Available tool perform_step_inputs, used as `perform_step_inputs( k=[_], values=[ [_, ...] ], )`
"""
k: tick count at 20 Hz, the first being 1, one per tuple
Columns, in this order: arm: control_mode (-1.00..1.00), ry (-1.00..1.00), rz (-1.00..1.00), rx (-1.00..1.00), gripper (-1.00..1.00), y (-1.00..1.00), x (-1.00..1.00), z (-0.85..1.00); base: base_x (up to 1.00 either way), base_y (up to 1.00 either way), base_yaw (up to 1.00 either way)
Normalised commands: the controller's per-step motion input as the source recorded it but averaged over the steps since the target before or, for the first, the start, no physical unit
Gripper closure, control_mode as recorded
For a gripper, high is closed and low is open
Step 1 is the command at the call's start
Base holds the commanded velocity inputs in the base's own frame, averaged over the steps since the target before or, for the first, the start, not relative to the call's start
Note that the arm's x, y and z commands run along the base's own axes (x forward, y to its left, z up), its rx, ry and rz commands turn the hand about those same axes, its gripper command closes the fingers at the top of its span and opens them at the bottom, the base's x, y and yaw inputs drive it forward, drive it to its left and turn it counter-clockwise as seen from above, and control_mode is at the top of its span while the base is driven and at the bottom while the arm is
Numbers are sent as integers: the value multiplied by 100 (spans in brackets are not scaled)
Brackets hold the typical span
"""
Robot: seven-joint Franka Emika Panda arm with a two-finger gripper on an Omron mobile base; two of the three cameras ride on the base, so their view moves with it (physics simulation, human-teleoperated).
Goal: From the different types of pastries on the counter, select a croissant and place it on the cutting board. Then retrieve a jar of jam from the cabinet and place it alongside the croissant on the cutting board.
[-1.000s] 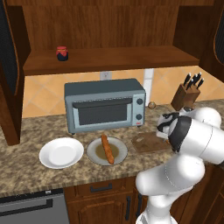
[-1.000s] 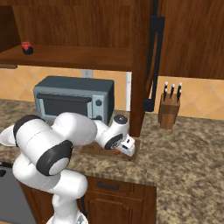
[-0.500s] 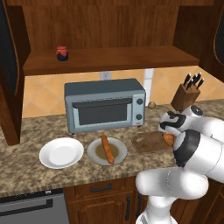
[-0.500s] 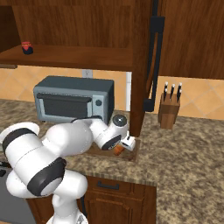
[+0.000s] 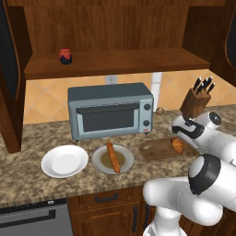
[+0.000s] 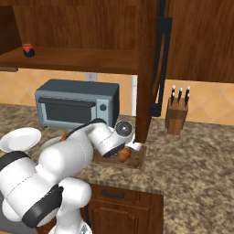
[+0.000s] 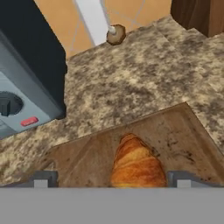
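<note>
The croissant [image 7: 138, 162] lies on the dark wooden cutting board [image 7: 179, 127], near its right end [image 5: 177, 145]. My gripper [image 7: 113, 179] hovers just above it, open, one fingertip on each side and neither pressing it. From the left base view the gripper [image 5: 180, 136] sits over the cutting board [image 5: 156, 150]. The croissant [image 6: 124, 155] peeks out under my hand in the right base view. The jar of jam [image 5: 65, 56] stands on the cabinet shelf [image 5: 120, 62], far up and left. The baguette stick [image 5: 113, 156] rests on a grey plate.
A grey toaster oven [image 5: 110, 110] stands behind the plates and left of the board. An empty white plate [image 5: 64, 161] is at the left. A knife block [image 5: 198, 101] sits behind the board, and a small brown round thing [image 7: 116, 35] lies by the wall.
My jaws have gone from shut to wide open. The croissant came down with the hand and now lies free on the board; the hand has risen slightly.
</note>
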Motion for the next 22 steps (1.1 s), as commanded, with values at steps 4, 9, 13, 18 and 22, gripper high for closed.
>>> perform_step_inputs(
  k=[4,9,13,18,22],
  values=[
    [-100,-21,0,0,-100,0,0,46,0,0,0],
    [-100,-28,0,0,-100,0,0,46,0,0,0],
    [-100,-30,0,0,-100,0,0,42,0,0,0],
    [-100,-30,0,0,-100,0,0,48,0,0,0],
    [-100,-31,0,0,-100,1,0,56,0,0,0]
  ],
)
